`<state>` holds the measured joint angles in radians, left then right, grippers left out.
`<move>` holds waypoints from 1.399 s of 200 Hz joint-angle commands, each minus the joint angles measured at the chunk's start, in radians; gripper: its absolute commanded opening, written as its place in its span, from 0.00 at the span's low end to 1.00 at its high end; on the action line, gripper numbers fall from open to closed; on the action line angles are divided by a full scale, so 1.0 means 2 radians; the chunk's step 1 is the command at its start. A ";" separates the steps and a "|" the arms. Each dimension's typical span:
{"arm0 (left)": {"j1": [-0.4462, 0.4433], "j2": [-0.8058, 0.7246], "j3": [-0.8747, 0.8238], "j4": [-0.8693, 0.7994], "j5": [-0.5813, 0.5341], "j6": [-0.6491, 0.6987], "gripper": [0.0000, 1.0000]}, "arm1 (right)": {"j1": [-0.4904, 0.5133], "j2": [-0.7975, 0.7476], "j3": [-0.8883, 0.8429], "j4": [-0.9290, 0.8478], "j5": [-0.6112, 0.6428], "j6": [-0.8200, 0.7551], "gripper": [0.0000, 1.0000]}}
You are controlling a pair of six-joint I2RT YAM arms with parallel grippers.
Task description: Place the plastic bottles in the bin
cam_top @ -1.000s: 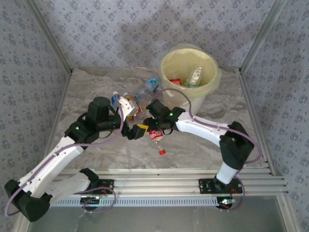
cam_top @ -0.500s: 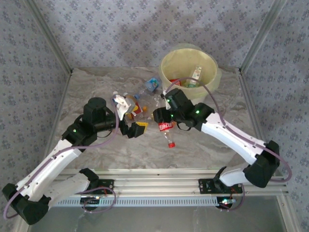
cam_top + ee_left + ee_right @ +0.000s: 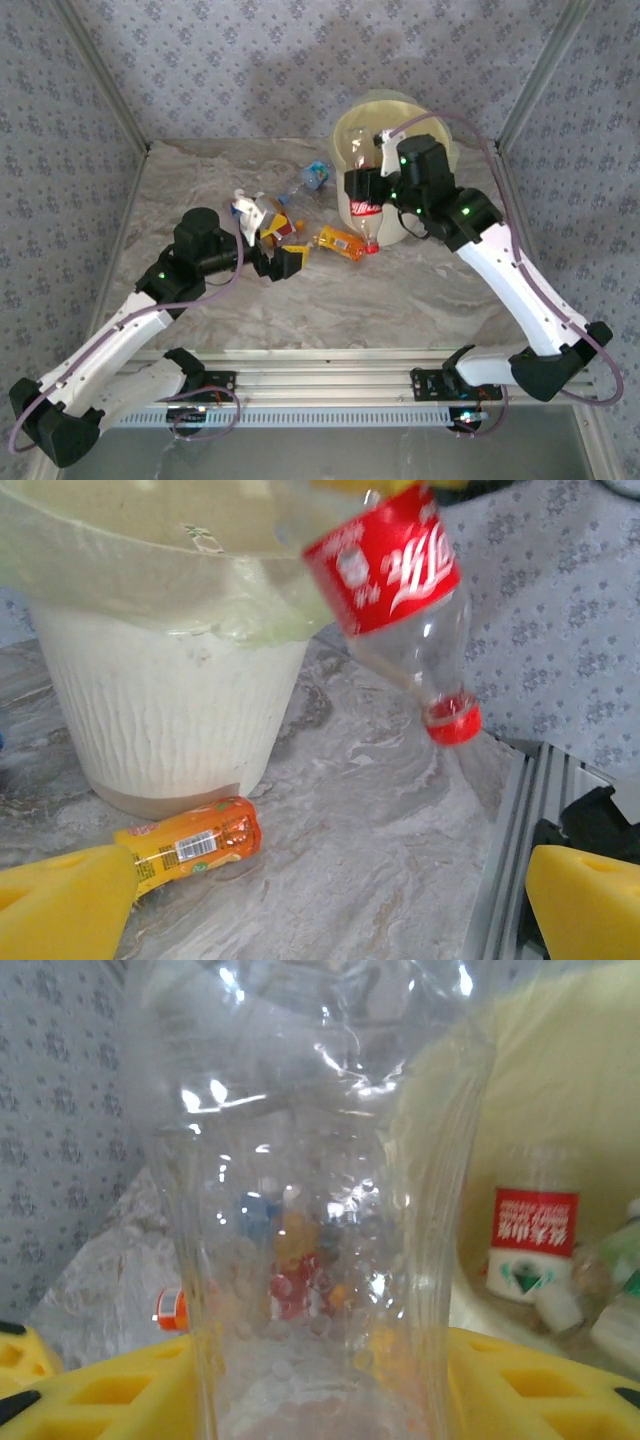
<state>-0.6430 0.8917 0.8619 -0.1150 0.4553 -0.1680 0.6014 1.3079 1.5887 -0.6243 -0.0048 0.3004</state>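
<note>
- In 1 second the right gripper (image 3: 366,188) has swung the red-labelled bottle (image 3: 366,208) off the table (image 3: 450,290) up to the bin (image 3: 400,97). Its fingers are clamped on the clear body, and the cap hangs outside the near rim.
- It is not yet over the opening, I judge; releasing now may miss.
- The left gripper (image 3: 272,240) gapes wide and empty near the orange-labelled bottle (image 3: 340,241).

A grey marbled table (image 3: 420,300) sits between floral-patterned walls (image 3: 250,70), with aluminium rails (image 3: 350,385) at its near edge.
</note>
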 commanded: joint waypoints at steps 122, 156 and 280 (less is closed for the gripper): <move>0.003 -0.013 0.011 -0.010 -0.056 0.014 1.00 | -0.105 0.193 0.275 -0.027 0.094 -0.089 0.55; 0.003 -0.012 0.013 -0.016 -0.051 0.020 1.00 | -0.119 0.228 0.284 -0.040 0.089 -0.101 0.55; 0.002 0.015 0.034 -0.056 -0.031 0.048 1.00 | -0.157 0.313 0.284 -0.159 -0.014 -0.114 0.57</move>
<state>-0.6415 0.9115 0.8864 -0.2031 0.3676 -0.0971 0.2993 1.9022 2.1571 -0.8730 0.0078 0.0887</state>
